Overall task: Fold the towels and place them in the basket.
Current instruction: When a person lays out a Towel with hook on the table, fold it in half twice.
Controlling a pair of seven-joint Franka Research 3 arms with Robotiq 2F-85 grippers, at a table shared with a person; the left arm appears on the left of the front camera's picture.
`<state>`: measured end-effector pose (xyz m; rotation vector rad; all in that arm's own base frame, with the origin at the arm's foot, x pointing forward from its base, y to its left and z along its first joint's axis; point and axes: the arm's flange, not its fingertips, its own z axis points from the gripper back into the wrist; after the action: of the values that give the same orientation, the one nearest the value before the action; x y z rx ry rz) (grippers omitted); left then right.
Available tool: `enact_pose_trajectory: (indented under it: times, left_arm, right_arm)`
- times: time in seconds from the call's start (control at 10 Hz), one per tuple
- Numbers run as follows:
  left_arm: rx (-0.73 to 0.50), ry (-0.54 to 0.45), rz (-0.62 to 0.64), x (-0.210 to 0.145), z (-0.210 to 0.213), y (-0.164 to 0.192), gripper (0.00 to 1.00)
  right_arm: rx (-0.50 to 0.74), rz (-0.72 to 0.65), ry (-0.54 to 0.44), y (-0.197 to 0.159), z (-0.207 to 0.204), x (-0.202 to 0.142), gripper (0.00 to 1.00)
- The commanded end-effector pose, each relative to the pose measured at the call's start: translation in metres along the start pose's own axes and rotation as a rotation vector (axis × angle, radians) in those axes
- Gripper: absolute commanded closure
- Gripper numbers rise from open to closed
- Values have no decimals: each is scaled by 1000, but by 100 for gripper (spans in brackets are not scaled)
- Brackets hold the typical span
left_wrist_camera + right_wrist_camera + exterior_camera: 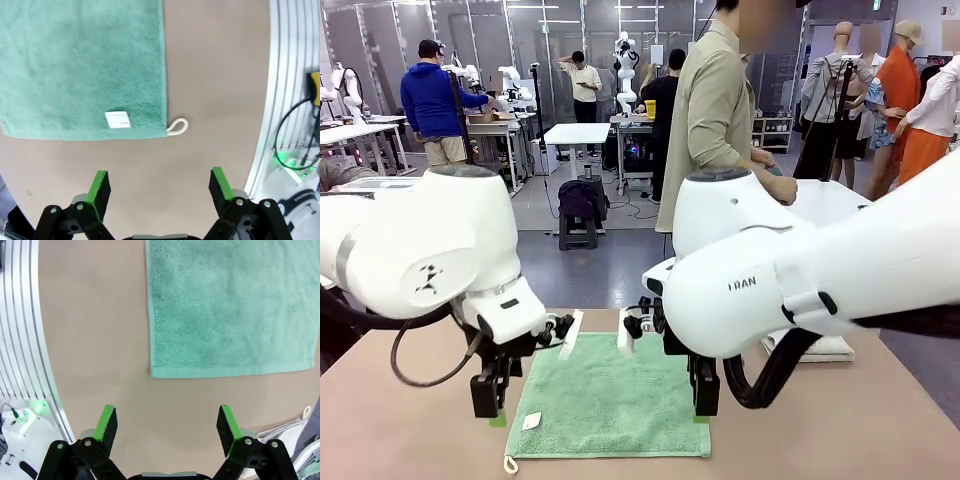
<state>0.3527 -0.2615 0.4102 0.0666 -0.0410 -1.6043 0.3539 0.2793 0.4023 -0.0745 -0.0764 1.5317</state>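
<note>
Green towel (610,405) lies flat, single layer, mid-table (400,420), near edge towards the robot. Left gripper (488,405) sits at its left side edge and right gripper (704,400) at its right side edge, both close to the near corners. Both have fingers spread wide and hold nothing; in the wrist views the pads (100,190) are over bare table, with the towel corners just ahead of them. My read is that the step in hand is the first fold: pinch both near corners and carry them over to the far edge. To do it well, move each gripper forward until the corner is between the pads, then close both together. Lift level and travel at matched speed so the edges line up and there's no skew. On the left corner, bite the cloth itself, not the loop (177,126) sticking out beside it; the label (117,119) is just inside that corner. Go low enough to catch the hem without scraping the table. The far edge of the towel is hidden behind the wrists in the front view. I can't judge fingertip height over the table. An off-white towel (825,348) sits far right, mostly behind the right arm (820,280), so I can't tell its fold state. The label print is too small to read. A person (715,110) stands at the far side, hands off the towel.
</note>
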Motion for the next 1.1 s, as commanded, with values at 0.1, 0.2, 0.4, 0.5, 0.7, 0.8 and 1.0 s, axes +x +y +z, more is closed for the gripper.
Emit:
enact_pose_trajectory:
  times: [0.1,0.2,0.4,0.5,0.7,0.8,1.0]
  left_arm:
    - [35,-54,11,-2,-30,-15,0]
    - [36,-63,10,-1,-42,-16,0]
    - [32,-67,7,1,-61,-14,0]
    - [27,-69,15,0,-69,-13,0]
    - [17,-74,28,0,-78,-10,0]
    - [11,-76,34,0,-82,-9,0]
    - [8,-82,42,-1,-89,-8,0]
  right_arm:
    - [-29,-49,-3,8,-23,-1,0]
    - [-30,-58,-3,6,-31,-2,0]
    - [-41,-63,-10,3,-44,-4,0]
    - [-41,-69,-10,0,-51,-6,0]
    - [-25,-79,3,-5,-64,-8,0]
    - [-15,-83,10,-6,-68,-8,0]
    - [1,-68,4,-5,-76,-6,0]
